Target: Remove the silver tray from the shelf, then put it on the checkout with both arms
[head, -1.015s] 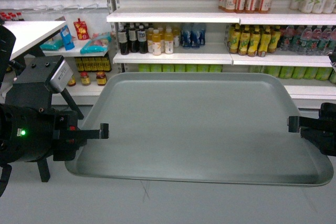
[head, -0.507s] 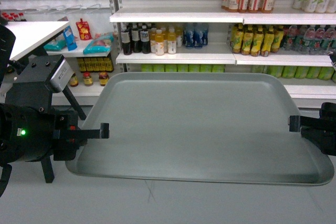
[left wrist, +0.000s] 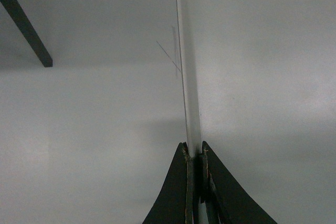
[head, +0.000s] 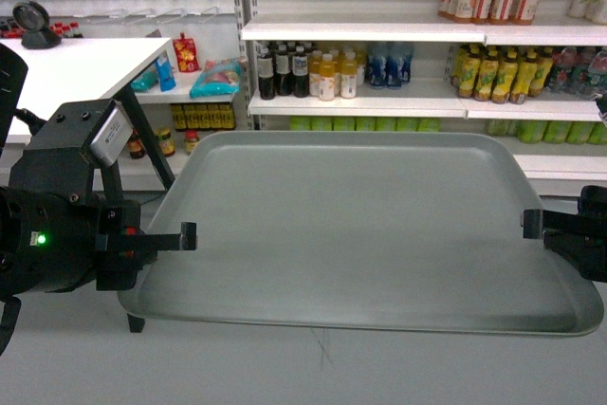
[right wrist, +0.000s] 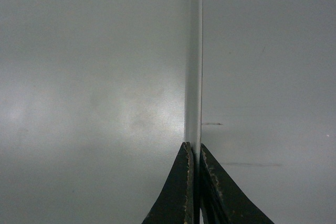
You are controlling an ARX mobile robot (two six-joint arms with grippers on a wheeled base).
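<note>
Pale floor [head: 379, 367] below, stocked white store shelves [head: 379, 30] behind, white worktop [head: 76, 68] upper left. The matte grey-green rectangular tray [head: 360, 225] hangs mid-frame, left hand [head: 180, 237] and right hand [head: 533, 224] pinching its rims; the right arm is cut off.

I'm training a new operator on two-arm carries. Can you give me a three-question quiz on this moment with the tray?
1. True or false: the silver tray rests on a shelf board.
2. Which edges of the tray do the left gripper and right gripper clamp? A) near and far B) left and right C) both on the near edge
3. Fill in: in the head view, the white checkout with its black scanner lies to the upper ____.

Key: 1. False; it is held in the air in front of the shelves, gripped at both ends. 2. B. 3. left.
</note>
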